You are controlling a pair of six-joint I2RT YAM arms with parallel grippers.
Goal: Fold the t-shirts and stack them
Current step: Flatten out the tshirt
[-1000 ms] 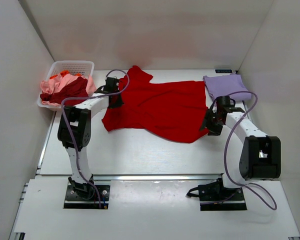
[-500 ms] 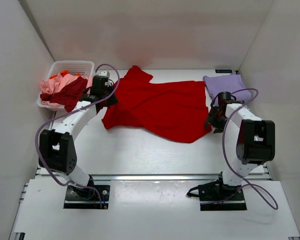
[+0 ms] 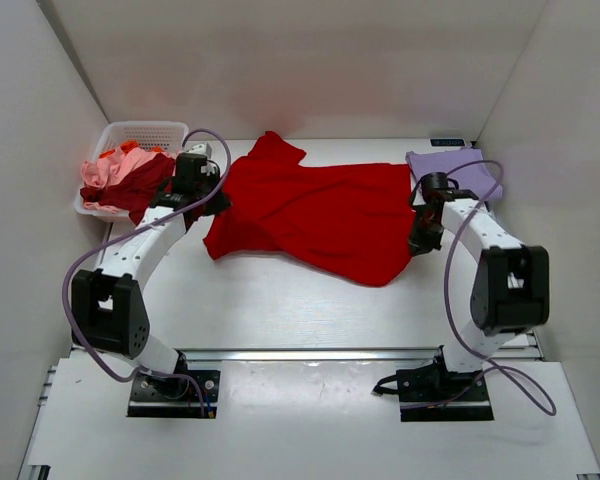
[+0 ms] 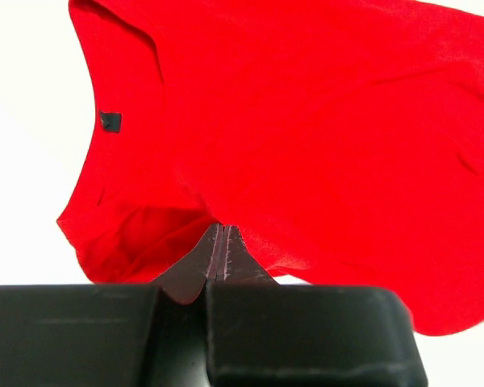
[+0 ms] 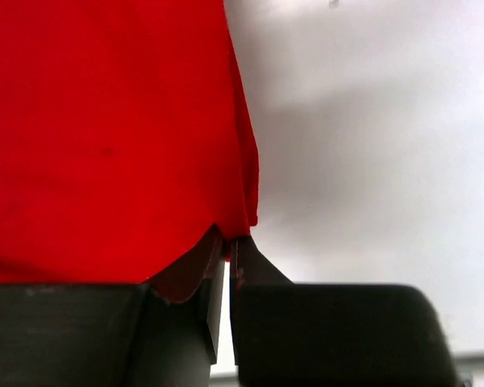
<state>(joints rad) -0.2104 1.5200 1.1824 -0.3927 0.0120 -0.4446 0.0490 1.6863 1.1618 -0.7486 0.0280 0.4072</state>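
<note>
- At the far left of the bench [image 3: 280, 300], a white basket [image 3: 145, 132] is sitting against the side wall. It is holding a pink shirt [image 3: 98, 175], an orange shirt [image 3: 130, 148] and a dark red shirt [image 3: 140, 180], all bunched up and spilling over its near rim.
- Just right of the basket, the left pincer [image 3: 216, 203] is reaching down at the left edge of the bright red shirt [image 3: 320, 215]. In the left wrist view this pincer [image 4: 218, 250] is pinching a fold of the cloth's near edge, with its fingers pressed together.
- The bright red shirt [image 4: 306, 121] is lying spread across the middle of the bench, rumpled rather than flat. One part is pointing toward the back wall. A small dark label [image 4: 110, 121] is showing on it in the left wrist view.
- At the shirt's right edge, the right pincer [image 3: 416, 240] is holding the cloth. The right wrist view shows this pincer [image 5: 228, 250] nearly closed, gripping the corner of the bright red shirt [image 5: 105, 121] over bare bench.
- At the far right rear, a lavender shirt [image 3: 460, 170] is lying folded on the bench, just beside the right arm's wrist and close to the bright red shirt's edge.
</note>
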